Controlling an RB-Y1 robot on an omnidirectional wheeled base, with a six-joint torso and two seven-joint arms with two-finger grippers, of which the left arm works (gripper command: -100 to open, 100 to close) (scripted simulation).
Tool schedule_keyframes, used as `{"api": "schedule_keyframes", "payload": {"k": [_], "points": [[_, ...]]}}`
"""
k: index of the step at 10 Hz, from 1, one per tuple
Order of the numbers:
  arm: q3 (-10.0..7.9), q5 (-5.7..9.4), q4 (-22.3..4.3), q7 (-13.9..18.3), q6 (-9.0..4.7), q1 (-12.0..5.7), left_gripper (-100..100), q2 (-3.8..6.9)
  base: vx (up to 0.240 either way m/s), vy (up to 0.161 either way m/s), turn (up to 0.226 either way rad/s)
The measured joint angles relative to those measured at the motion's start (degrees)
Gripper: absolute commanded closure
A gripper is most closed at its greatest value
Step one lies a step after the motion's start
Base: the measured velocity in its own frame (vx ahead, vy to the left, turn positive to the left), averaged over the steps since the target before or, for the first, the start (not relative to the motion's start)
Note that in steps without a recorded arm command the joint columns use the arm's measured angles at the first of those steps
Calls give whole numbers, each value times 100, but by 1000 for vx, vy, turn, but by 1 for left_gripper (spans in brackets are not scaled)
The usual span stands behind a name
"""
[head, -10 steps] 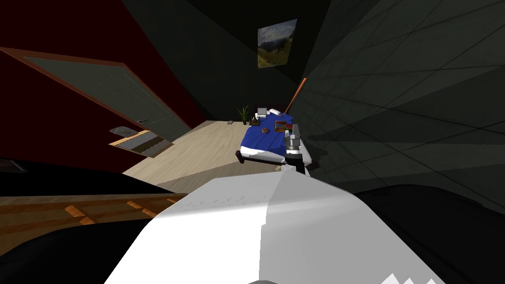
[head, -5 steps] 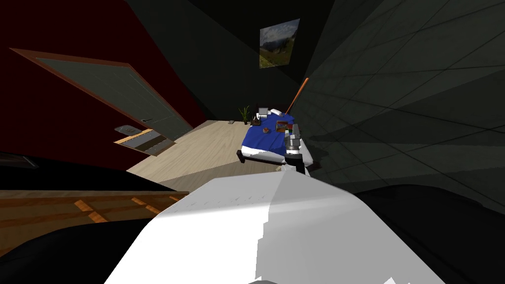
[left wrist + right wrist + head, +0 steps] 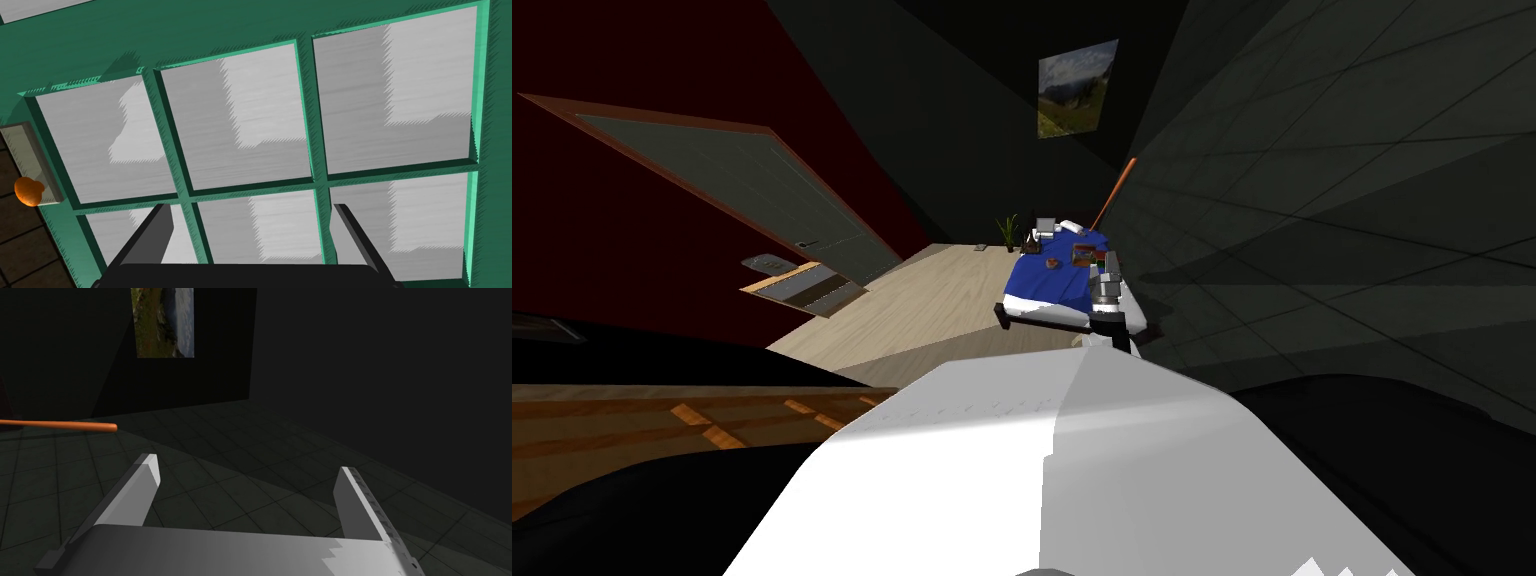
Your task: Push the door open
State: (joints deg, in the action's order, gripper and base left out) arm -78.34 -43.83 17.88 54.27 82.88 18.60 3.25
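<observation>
1. Head view: the whole picture has slid a little sideways and back over the last second. The grey door (image 3: 762,195) in its brown frame and the bed (image 3: 1057,285) with the blue cover shift together, so this is my own small move, not theirs.
2. The right pincer (image 3: 1111,262) keeps its place ahead of my chest, over the near end of the bed. Its blades stand wide apart and hold nothing.
3. That small sway suggests I am still settling my stance at the door rather than driving through it. I judge the push barely begun.
4. Left wrist view: the green door (image 3: 250,25) stands close ahead of the left pincer (image 3: 252,207), across everything beyond its blades. The blades are spread wide and grip nothing. I cannot tell whether their tips touch the door.
5. The door is a green frame with green bars dividing streaky grey panes. An orange knob (image 3: 28,191) sits on a pale plate (image 3: 31,155) at the door's edge, well to the side of the pincer, next to brown tiles (image 3: 17,240).
</observation>
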Motion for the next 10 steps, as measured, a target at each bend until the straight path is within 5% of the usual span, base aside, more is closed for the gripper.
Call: {"api": "schedule_keyframes", "payload": {"k": [2, 3, 5, 7, 8, 10], "points": [[233, 303, -123, 47, 13, 46, -100, 54, -17, 19, 32], [341, 442, -435, 146, -57, 31, -100, 201, -12, 14, -73], [403, 525, -157, 82, 47, 76, -100, 60, -25, 27, 21], [495, 644, -287, 114, 34, 82, -100, 117, -23, 21, -7], [559, 728, -90, 71, 110, 125, -100, 22, -29, 25, 6], [605, 788, -237, 101, 91, 115, -100, 92, -27, 20, 7]]}}
